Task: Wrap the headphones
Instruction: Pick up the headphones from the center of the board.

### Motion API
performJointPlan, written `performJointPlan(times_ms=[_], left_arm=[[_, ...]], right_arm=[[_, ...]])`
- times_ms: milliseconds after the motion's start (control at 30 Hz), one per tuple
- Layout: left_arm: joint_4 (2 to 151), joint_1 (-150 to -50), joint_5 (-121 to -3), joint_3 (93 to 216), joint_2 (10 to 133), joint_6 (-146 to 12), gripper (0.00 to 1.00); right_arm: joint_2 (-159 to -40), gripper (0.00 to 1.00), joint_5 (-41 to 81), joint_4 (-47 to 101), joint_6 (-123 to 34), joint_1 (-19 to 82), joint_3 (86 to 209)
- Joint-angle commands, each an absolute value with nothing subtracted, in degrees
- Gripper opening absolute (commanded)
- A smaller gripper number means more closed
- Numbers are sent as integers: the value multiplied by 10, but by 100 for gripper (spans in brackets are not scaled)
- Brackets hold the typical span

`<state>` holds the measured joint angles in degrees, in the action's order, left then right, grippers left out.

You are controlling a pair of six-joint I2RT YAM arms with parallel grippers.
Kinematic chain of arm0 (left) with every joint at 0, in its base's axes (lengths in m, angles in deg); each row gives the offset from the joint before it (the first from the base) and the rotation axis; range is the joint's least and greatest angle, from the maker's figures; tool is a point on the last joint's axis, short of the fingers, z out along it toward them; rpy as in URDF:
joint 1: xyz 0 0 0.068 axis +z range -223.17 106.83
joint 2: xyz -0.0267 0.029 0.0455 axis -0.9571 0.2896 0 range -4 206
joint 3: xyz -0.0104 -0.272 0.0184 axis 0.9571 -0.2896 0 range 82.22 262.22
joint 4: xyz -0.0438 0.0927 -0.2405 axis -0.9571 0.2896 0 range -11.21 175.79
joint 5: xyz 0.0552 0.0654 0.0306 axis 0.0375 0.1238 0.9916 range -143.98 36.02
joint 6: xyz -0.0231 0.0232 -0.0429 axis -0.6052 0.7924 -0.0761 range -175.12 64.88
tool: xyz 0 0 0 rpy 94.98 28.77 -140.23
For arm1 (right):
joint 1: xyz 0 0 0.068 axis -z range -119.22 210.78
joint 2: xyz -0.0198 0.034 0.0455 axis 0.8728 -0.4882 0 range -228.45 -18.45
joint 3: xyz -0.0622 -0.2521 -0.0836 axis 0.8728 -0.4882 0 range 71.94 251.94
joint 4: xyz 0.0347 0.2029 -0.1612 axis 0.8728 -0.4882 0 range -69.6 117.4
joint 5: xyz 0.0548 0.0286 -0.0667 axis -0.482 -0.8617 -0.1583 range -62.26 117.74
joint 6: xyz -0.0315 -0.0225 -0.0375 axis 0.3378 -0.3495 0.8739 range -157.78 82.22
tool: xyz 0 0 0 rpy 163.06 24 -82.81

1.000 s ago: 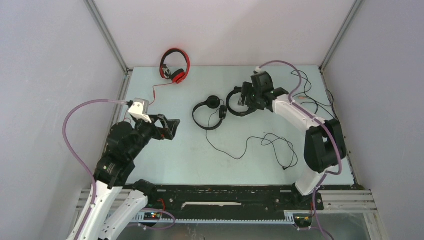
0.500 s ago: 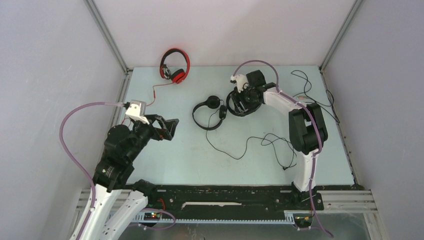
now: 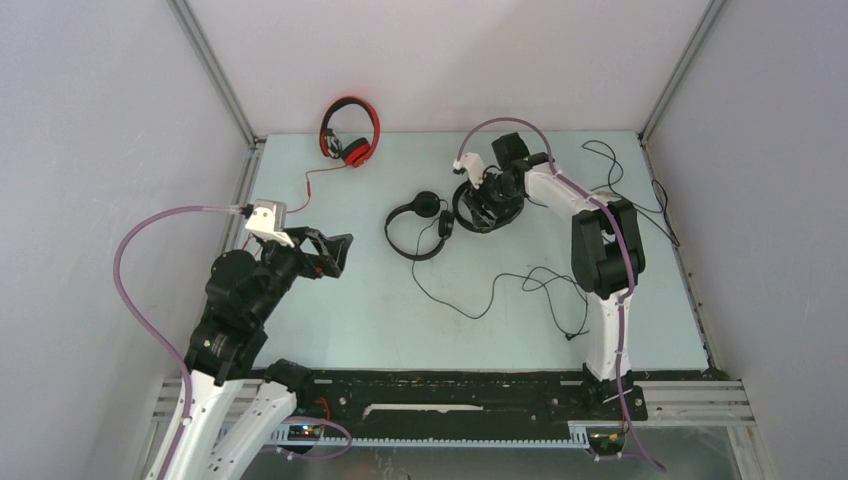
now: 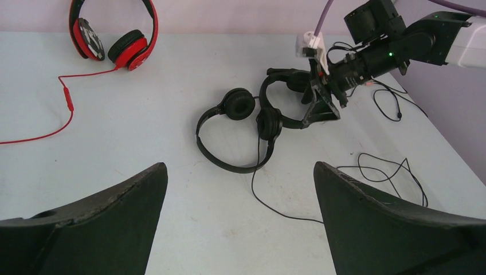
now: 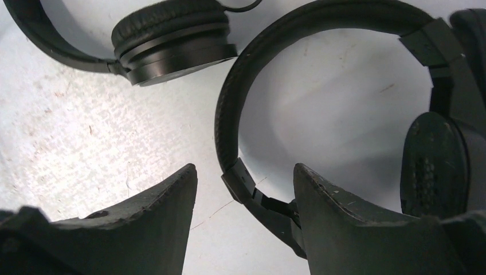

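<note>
Straddling band of black headset (image 5: 229, 114) at 1 o'clock with right gripper (image 5: 245, 172), jaws apart, set to clamp; idling left gripper (image 4: 240, 172) at 9 o'clock, wide open, empty, out of the way.

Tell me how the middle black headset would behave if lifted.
The middle black headset probably lifts as one stiff hoop, its band holding an arch. Its cable lies in slack loops, so it would likely dangle and drag.

Left arm (image 3: 235, 300), right arm (image 3: 600, 240): white links, black joints.
Cables (image 3: 135, 270): 2 purple, looping from wrists.
Wrist cameras (image 3: 268, 218): white housings.
Fingers (image 4: 103, 223): black, wedge-shaped, scuffed.
</note>
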<state>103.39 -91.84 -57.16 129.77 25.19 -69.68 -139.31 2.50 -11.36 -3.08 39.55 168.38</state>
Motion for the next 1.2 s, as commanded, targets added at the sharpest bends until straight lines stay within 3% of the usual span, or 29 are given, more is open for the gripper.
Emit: performJointPlan(times_ms=[0,433,633,800,1000,1167], left_arm=[[1014,-913,-574,1282,252,-702,100],[1014,-902,-578,1282,250,-699,100],[1015,-897,-579,1281,252,-700,100],[1013,-895,-576,1279,249,-701,100],[1014,-887,-572,1278,253,-709,100],[1013,-886,-565,1279,260,-717,100]], right_arm=[[-1404,65,68,-119,36,385,1683],[-1417,63,106,-75,67,372,1643],[-1403,47,99,-40,60,371,1620],[-1388,22,84,-23,49,367,1614],[-1310,2,104,-6,38,359,1600],[-1226,0,104,-3,8,347,1590]])
